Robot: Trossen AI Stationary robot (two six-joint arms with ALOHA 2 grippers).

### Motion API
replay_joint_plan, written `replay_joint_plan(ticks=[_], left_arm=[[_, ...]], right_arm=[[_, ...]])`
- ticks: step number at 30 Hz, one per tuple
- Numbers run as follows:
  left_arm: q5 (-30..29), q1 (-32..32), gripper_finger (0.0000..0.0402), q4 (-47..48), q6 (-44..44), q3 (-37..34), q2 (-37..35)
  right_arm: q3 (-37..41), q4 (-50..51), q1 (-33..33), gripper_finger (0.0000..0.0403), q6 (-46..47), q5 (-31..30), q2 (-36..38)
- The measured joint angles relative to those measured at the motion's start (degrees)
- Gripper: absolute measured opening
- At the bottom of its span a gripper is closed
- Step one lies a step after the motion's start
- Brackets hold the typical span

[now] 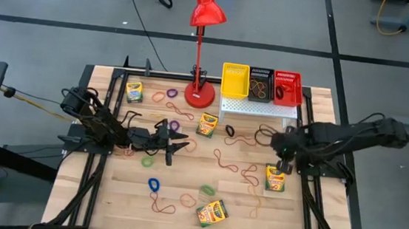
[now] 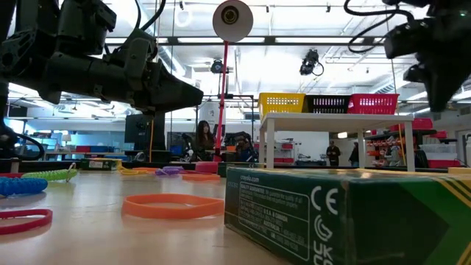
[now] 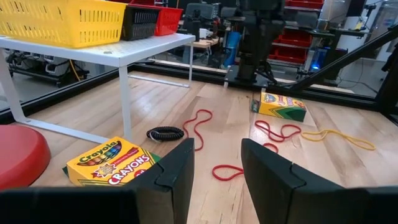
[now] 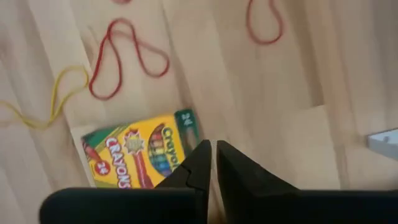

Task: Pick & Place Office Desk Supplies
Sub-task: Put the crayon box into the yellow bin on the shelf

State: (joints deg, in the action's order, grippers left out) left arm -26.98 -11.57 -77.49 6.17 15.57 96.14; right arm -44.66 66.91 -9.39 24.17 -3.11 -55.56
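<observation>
Right tool (image 4: 213, 163) hangs nearly pinched shut and empty above the yellow-and-green cardboard crayon box (image 4: 140, 155) on the wooden tabletop (image 4: 298, 81) (probably lining up a grab); left tool (image 3: 217, 168) waits open, empty.

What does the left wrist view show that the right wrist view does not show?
Only the left wrist view shows the white stand with the yellow basket, a black coiled band and the open left tool. Only the right wrist view shows up close the right tool's fingers nearly together, holding nothing. Both show the crayon box under the right arm.
</observation>
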Motion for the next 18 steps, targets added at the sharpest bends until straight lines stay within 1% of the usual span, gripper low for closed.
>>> replay_joint_plan(ticks=[3,7,12,18], left_arm=[[0.0,0.0,0.014,0.1,0.0,0.0,0.0],[0.0,0.0,0.014,0.1,0.0,0.0,0.0],[0.0,0.0,0.014,0.1,0.0,0.0,0.0],[0.0,0.0,0.014,0.1,0.0,0.0,0.0]], right_arm=[[1.3,-1.1,-2.1,0.0059,1.1,0.0,-1.5],[2.6,-2.6,-3.4,0.0093,1.0,-0.1,-3.6],[2.7,-2.9,-3.4,0.0131,0.5,-0.3,-4.9],[2.7,-2.4,-3.4,0.0165,-1.3,-1.7,-4.9]])
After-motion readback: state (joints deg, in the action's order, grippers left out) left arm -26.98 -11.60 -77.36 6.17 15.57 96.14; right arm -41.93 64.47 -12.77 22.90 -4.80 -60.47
